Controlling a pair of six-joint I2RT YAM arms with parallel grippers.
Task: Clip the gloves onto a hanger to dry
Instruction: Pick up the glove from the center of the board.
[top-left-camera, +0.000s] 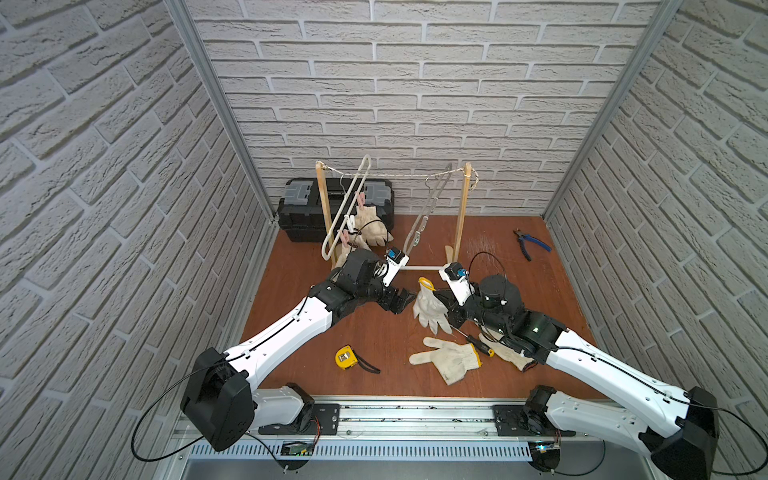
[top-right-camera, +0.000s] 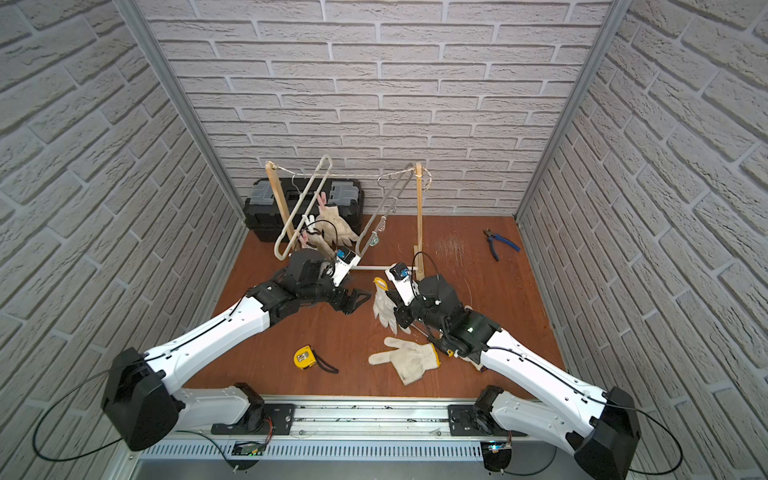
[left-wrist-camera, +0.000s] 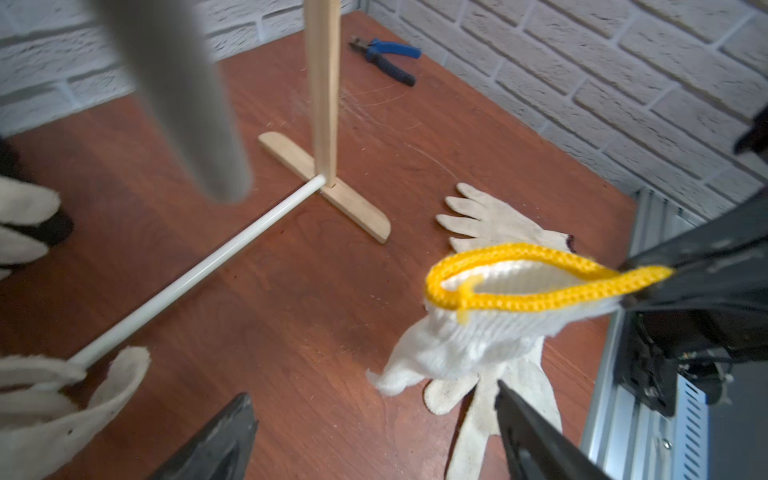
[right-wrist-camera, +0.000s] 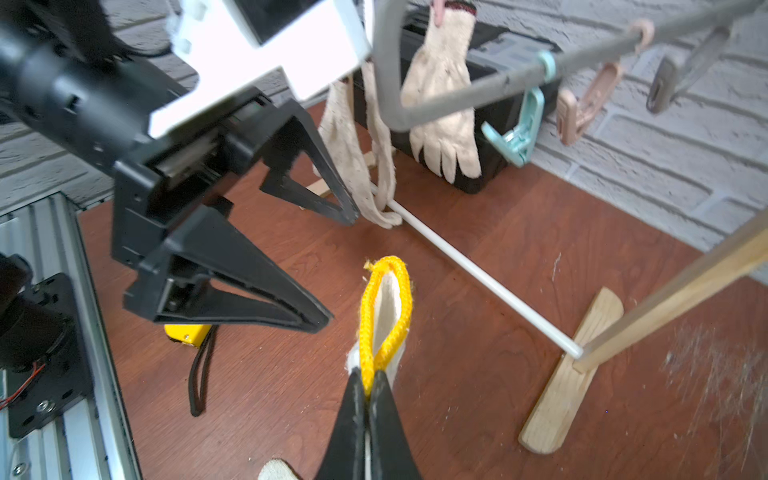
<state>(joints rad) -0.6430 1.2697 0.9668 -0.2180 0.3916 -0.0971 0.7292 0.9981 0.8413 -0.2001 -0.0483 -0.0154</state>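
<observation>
Surface (top-left-camera: 386, 332): brown wood; rack (top-left-camera: 462, 212) at back.
R claw (right-wrist-camera: 368, 386): pinching glove (top-left-camera: 430, 309) by yellow cuff, held up in front of rack so cuff gapes.
L claw (top-left-camera: 402, 300): spread, beside cuff, prob. to take it.
Hanger (top-left-camera: 428, 208): on rack, clips free.

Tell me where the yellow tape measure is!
In both top views the tape measure lies near the table's front edge, between the left arm and a flat glove.
</observation>
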